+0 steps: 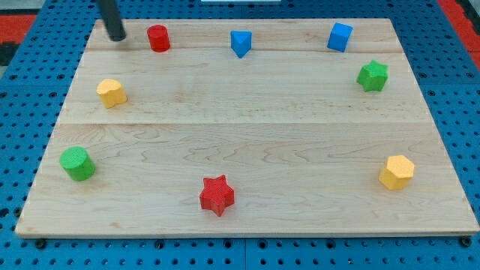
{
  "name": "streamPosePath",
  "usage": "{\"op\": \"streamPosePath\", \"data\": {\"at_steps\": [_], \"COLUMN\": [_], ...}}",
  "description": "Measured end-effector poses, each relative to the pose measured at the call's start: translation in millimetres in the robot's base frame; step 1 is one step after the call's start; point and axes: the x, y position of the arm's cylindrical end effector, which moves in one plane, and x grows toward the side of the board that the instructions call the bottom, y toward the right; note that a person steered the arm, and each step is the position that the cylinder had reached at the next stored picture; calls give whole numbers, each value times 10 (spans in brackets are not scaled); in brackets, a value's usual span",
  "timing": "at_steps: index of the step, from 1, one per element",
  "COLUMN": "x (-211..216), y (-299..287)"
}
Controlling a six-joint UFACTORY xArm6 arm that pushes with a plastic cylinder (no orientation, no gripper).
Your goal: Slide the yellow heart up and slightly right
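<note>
The wooden counter [247,127] fills most of the view and lies on a blue pegboard [454,90]. Eight blocks sit around its edges, well apart from one another, and its middle is bare wood.

The dark rod comes down at the view's top left. My tip [116,38] rests on the counter near the top-left corner. The rod carries no hand that could open or close, so it has hold of nothing, and my tip touches no block.

The yellow hexagon [396,172] sits near the right edge, low in the view. The red star [217,194] is at the bottom, a little left of centre. The green cylinder [77,163] stands by the left edge, lower down. The green star [372,76] is on the right, in the upper part.

The yellow heart [111,92] lies on the left side in the upper half. It is below my tip and apart from it, above the green cylinder.

Along the top run three more. The blue cube [339,37] is towards the right, and the blue triangle [240,43] is near the middle. The red cylinder [158,37] is just to the right of my tip, with a small gap between them.
</note>
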Motion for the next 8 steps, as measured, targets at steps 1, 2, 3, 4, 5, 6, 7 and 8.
{"op": "streamPosePath", "data": {"at_steps": [1,2,3,4,5,6,7,8], "x": [148,775,1731,1800,1592,1844,1667,1254], "y": [1099,1647,1503,490,3,122,-291,-165]}}
